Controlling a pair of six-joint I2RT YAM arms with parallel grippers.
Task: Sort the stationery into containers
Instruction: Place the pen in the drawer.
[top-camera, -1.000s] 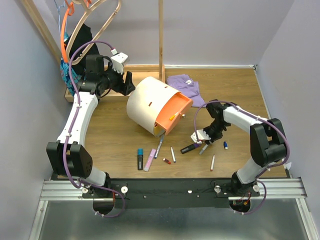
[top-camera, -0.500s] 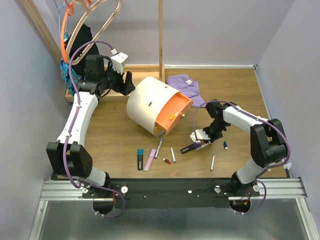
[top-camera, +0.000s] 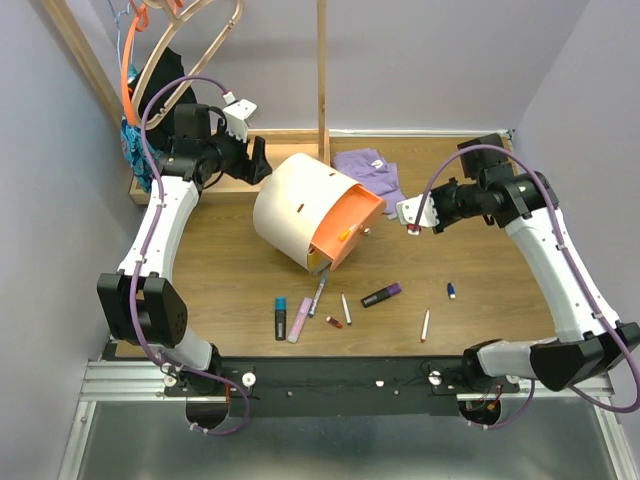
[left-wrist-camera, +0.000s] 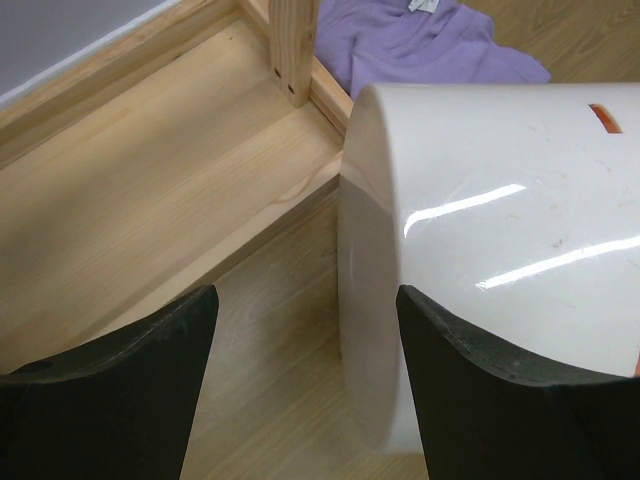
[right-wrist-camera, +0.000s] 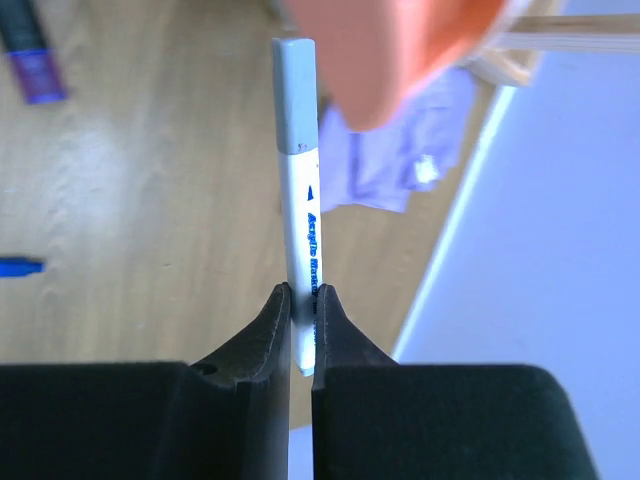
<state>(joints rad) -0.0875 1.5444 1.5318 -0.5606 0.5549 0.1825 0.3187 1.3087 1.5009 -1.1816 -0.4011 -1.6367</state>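
right pincer (right-wrist-camera: 302, 300): clamped on white pen (right-wrist-camera: 298, 200), whose grey cap juts ahead | left pincer (left-wrist-camera: 305, 335): wide, cream drum (left-wrist-camera: 500, 230) rim just ahead

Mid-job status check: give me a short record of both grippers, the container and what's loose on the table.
left gripper: open, at the container's back end, holding nothing
right gripper: shut on a white pen with a grey cap, held above the table
container: orange drawer out, towards the arms
loose items: black-and-purple marker, pink marker, small blue piece, two thin white pens
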